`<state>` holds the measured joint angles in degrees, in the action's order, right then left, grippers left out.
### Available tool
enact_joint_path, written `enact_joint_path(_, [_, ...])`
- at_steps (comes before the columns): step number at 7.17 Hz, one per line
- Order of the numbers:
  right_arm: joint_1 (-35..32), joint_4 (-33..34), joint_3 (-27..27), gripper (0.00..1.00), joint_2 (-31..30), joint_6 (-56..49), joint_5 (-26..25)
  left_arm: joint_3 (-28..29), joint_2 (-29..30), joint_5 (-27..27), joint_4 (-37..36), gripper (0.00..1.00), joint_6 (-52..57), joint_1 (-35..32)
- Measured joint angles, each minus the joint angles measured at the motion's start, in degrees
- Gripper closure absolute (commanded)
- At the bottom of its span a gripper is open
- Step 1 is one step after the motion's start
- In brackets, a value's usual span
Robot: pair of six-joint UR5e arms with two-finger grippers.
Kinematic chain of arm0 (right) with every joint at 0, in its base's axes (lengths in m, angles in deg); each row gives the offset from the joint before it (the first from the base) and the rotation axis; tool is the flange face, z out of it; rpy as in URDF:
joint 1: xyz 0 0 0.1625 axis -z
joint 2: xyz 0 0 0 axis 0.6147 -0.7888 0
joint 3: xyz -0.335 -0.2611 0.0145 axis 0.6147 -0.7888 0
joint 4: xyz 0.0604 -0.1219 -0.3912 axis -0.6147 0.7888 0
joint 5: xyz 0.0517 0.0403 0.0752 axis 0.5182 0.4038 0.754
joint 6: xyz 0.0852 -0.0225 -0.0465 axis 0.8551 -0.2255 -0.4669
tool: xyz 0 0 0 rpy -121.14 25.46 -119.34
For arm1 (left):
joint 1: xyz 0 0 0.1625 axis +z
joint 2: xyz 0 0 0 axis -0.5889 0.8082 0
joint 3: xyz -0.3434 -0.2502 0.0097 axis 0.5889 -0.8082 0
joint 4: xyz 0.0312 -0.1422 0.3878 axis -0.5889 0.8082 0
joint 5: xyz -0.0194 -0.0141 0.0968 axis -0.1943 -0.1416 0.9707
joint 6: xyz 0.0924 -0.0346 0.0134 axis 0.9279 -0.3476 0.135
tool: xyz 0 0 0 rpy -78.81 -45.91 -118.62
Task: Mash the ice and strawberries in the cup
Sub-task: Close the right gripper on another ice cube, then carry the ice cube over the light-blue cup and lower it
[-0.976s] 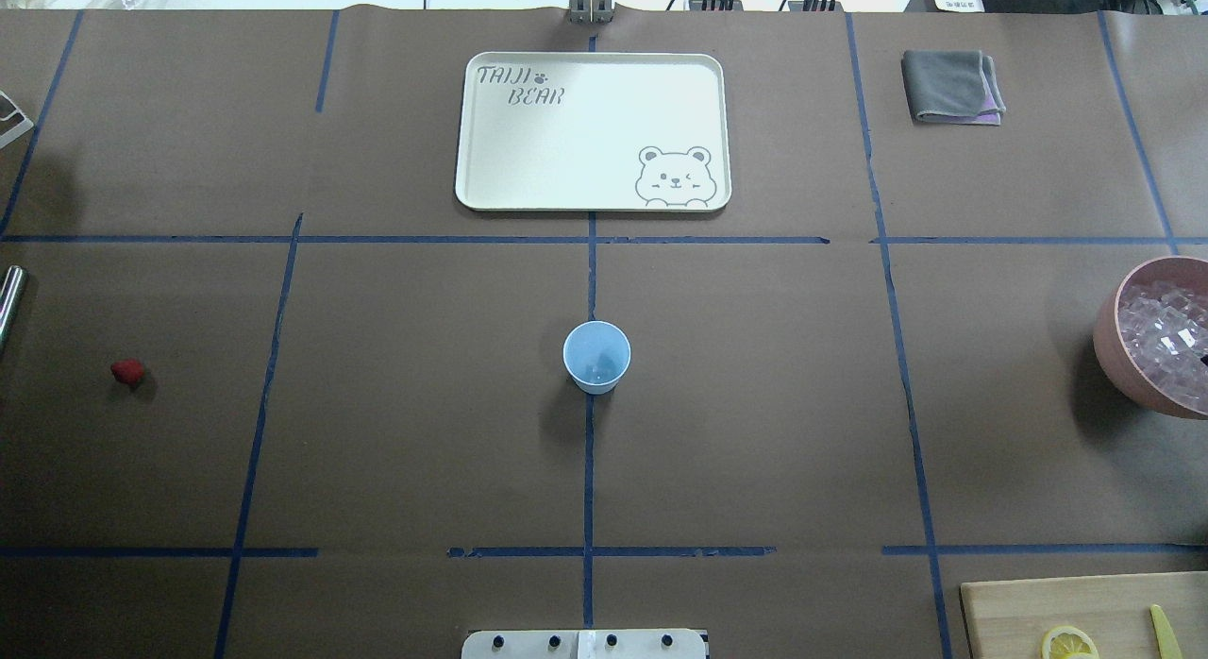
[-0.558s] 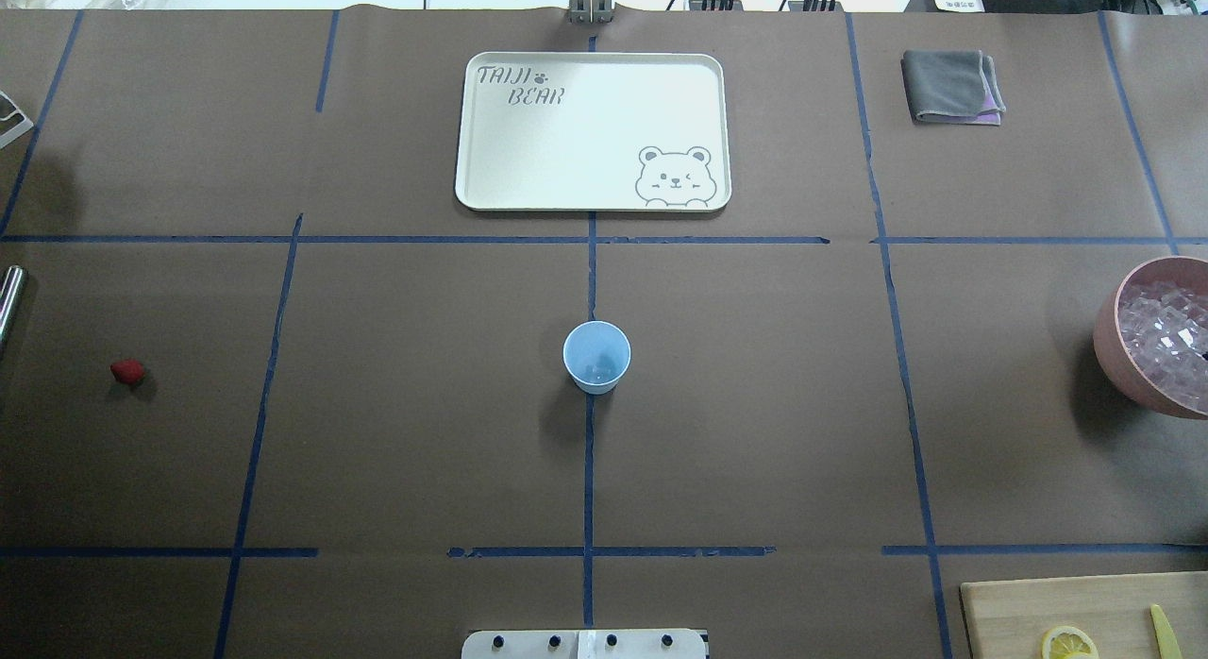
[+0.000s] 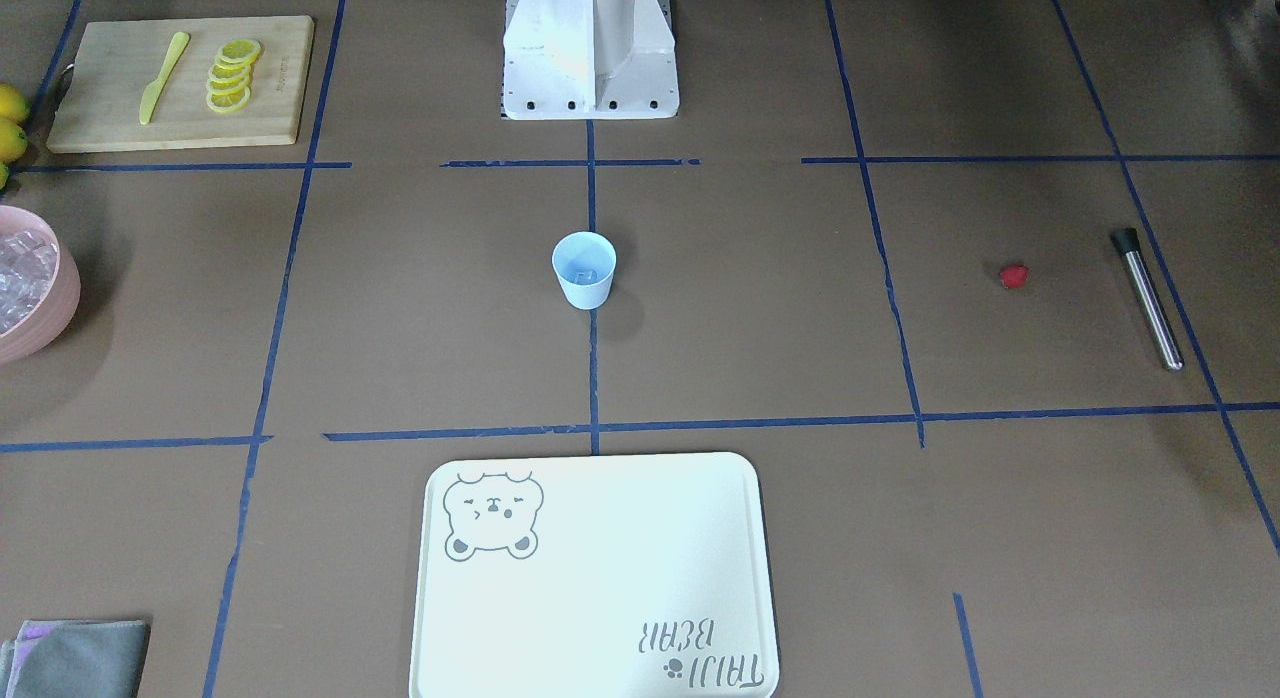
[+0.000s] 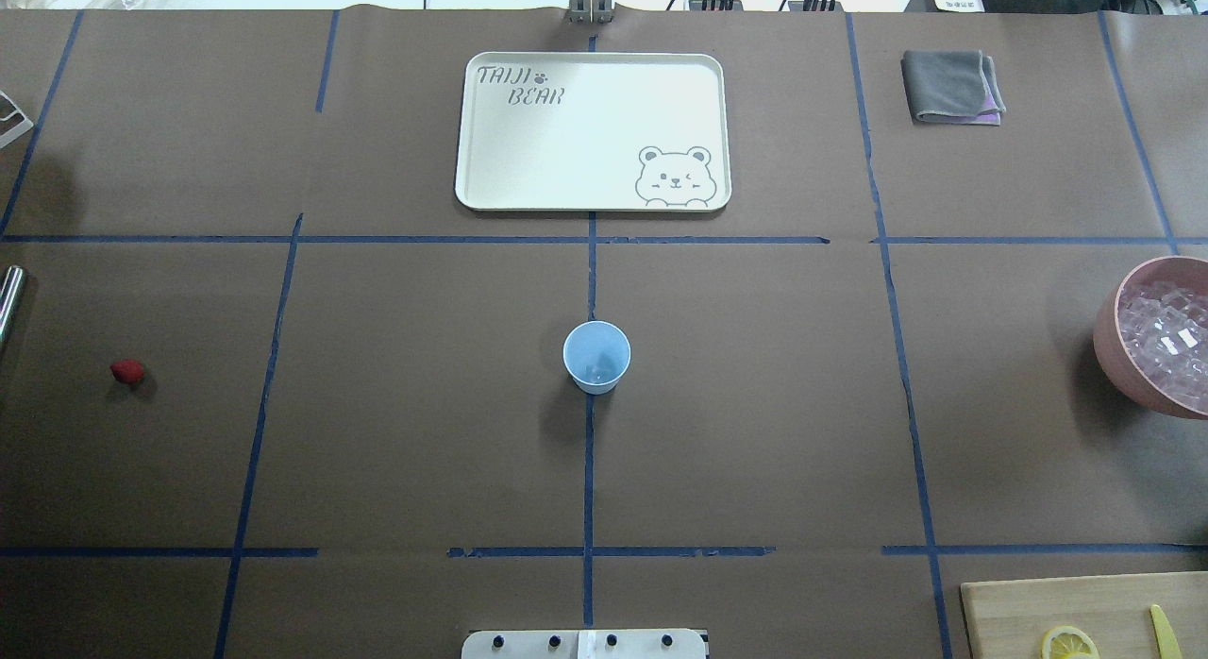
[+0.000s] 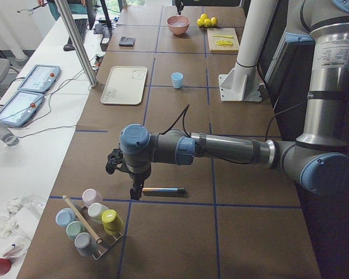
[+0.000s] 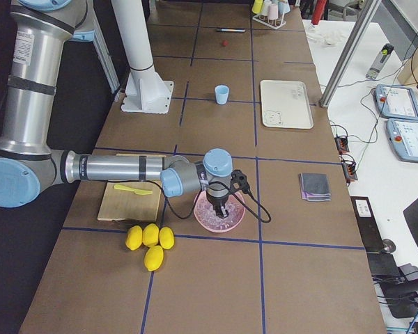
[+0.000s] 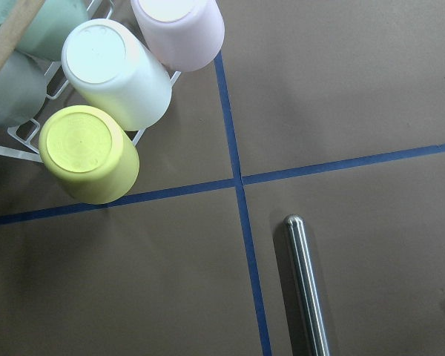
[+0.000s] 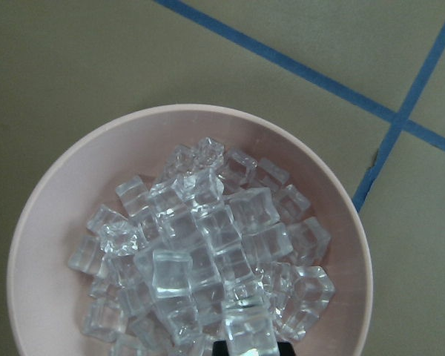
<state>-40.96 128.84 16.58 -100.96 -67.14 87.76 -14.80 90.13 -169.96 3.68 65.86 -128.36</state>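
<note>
The pale-blue cup [image 4: 596, 357] stands upright at the table's middle, also in the front view [image 3: 584, 268], with a small clear cube in its bottom. The red strawberry [image 4: 127, 371] lies alone on the table far left, on the right in the front view [image 3: 1014, 276]. Ice cubes [image 8: 208, 245] fill the pink bowl [image 4: 1106, 343] at the right edge. My right gripper [image 6: 221, 209] hangs just over the ice; only a dark sliver shows at the wrist view's bottom edge, but the gripper holds an ice cube. My left gripper [image 5: 136, 189] hovers over a metal muddler [image 7: 308, 285]; I cannot tell whether it is open or closed.
A white bear tray [image 4: 467, 130] lies at the far middle. A grey cloth [image 4: 951, 86] is far right. A cutting board [image 3: 270, 88] holds lemon slices and a yellow knife. Whole lemons [image 6: 150, 240] lie beside the bowl. A rack of coloured cups [image 7: 96, 111] stands near the muddler.
A dark gripper tip that showed at the overhead view's right edge over the bowl is out of that view now, and some ice cubes there have shifted. Cup and strawberry have not moved.
</note>
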Motion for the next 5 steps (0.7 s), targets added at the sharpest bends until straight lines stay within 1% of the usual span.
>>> enact_joint_path(1, [-0.87, 4.23, 3.54, 1.00, 1.24, 0.50, 0.34, -0.01, 0.00, 0.00, 0.00, 0.00, 0.00, 0.00])
enact_joint_path(2, [-1.20, 10.90, 6.98, 1.00, 4.77, 1.66, 1.30, 0.00, 0.02, 0.00, 0.02, 0.00, 0.00, 0.00])
enact_joint_path(3, [-0.84, 18.96, 9.61, 1.00, 10.60, 4.02, 2.74, 0.06, 0.02, 0.00, 0.00, 0.00, 0.00, 0.00])
enact_joint_path(4, [1.32, 24.97, 11.59, 1.00, 16.45, 8.56, 3.45, 0.11, 0.00, 0.00, -0.02, 0.00, 0.00, 0.00])
enact_joint_path(5, [5.40, 27.54, 12.79, 1.00, 21.46, 15.66, 3.57, 0.19, -0.02, 0.00, -0.02, 0.00, 0.00, 0.00])
